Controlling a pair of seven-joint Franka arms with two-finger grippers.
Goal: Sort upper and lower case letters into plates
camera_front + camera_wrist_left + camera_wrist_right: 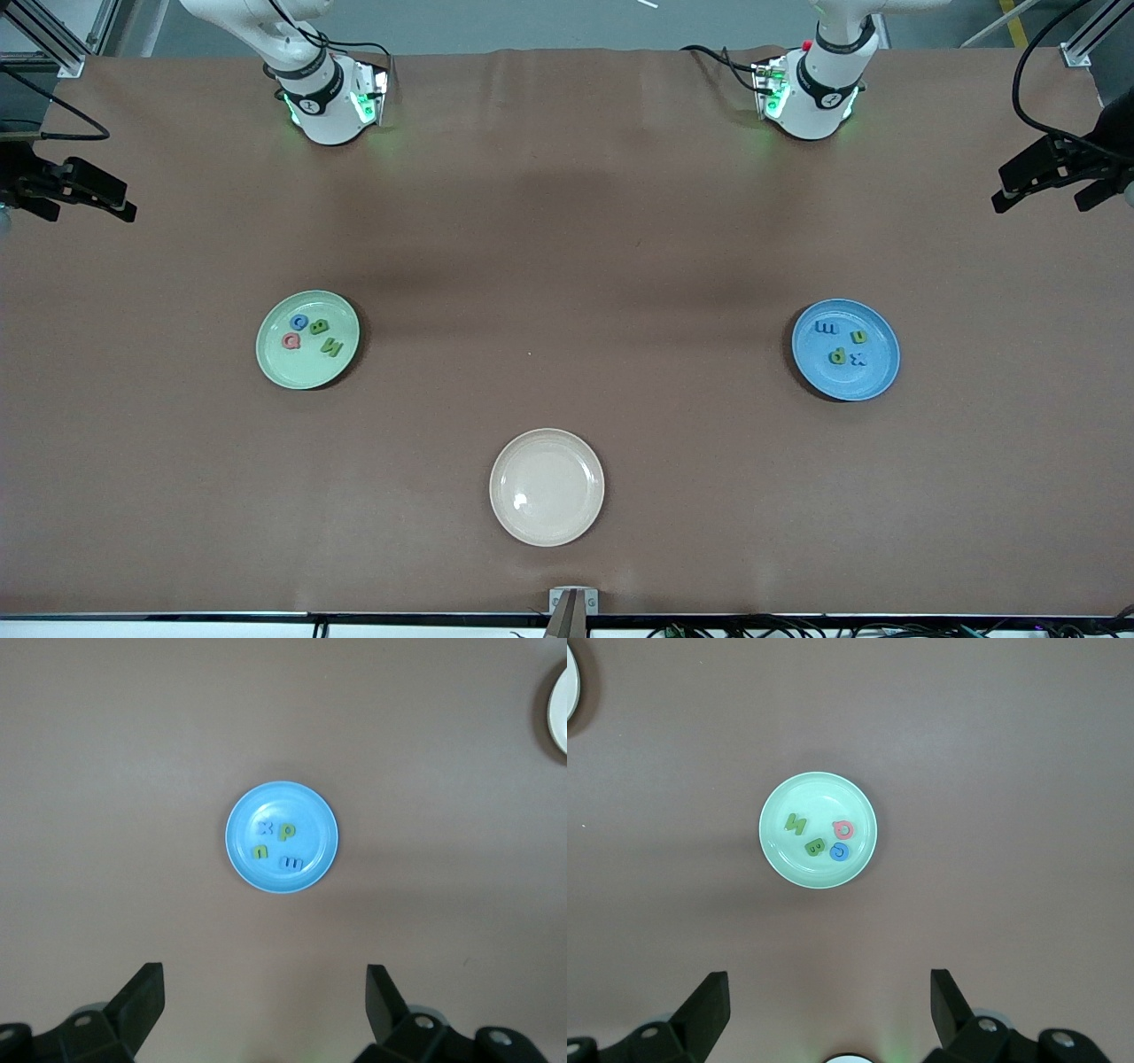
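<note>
The pale mint green plate [306, 370] lies toward the right arm's end of the table. It holds several upper case letters: a blue C [299, 322], a green B [320, 326], a pink Q [291, 341] and a green N [332, 346]. The mid blue plate [846, 383] lies toward the left arm's end. It holds several lower case letters: m [826, 328], n [858, 337], p [836, 356] and x [858, 358]. My left gripper [264, 979] is open and empty, high over the table by the blue plate [316, 826]. My right gripper [829, 983] is open and empty, high by the mint plate [818, 796].
A cream-beige round plate [547, 486] with nothing on it lies midway between the two plates and nearer to the front camera. My black grippers [71, 190] [1054, 168] reach in at both ends of the table. Both arms [328, 102] [815, 89] wait near their bases.
</note>
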